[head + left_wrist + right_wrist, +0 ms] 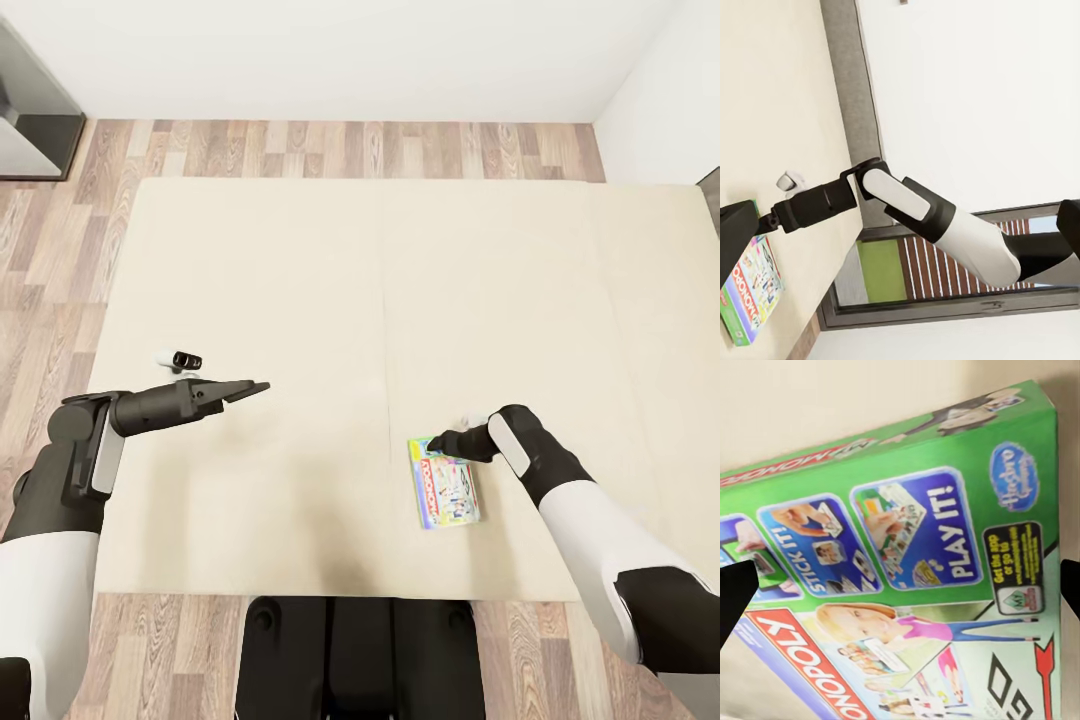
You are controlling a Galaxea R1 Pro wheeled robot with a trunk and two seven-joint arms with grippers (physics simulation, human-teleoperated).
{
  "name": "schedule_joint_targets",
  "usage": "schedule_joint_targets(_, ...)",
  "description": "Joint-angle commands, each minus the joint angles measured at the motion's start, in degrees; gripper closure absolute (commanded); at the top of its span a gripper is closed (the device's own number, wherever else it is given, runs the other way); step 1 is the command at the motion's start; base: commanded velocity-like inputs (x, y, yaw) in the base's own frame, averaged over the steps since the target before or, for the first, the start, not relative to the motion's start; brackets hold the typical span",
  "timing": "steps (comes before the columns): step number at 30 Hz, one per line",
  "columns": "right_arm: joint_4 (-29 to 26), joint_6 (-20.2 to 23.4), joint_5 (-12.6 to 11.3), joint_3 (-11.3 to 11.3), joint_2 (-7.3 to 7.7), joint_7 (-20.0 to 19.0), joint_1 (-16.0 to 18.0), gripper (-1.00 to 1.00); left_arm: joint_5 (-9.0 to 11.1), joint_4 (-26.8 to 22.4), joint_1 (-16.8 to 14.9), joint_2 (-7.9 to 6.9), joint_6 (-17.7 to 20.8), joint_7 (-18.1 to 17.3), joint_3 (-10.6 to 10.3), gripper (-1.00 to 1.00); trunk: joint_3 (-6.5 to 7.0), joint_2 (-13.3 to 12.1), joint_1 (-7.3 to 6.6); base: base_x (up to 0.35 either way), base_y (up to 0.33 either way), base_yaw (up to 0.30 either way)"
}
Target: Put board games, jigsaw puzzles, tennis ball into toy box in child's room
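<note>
Soft, even light is filling the room, and nothing is glaring. On the bed (300, 300) the cream mattress is reading bright and flat, with only a faint grey shadow pooling along its near edge by the robot's base. The left gripper (245, 388) is casting almost no shadow. In the right wrist view the board game (900, 570) is sitting so close that its print is blurring and smearing slightly. In the left wrist view, daylight is showing through a window (945, 262), and the wall is washing out white.
</note>
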State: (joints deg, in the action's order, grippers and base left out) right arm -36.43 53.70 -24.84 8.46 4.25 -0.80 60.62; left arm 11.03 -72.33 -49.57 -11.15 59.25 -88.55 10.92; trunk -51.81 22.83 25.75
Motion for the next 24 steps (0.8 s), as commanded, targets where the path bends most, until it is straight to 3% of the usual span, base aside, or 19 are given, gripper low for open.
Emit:
schedule_joint_targets(1, -0.1, 0.2, 0.0, 0.3, 0.07, -0.1, 0.0, -1.0, 0.0, 0.0, 0.0, -0.01, 0.6, -0.2, 0.0, -1.0, -0.05, 0.1, 0.04, 0.0, 0.0, 0.0)
schedule_joint_targets(24, 0.9, 0.0, 0.1, 0.3, 0.01, -0.1, 0.0, -1.0, 0.0, 0.0, 0.0, -0.01, 0.6, -0.2, 0.1, -1.0, 0.83, 0.1, 0.04, 0.0, 0.0, 0.0)
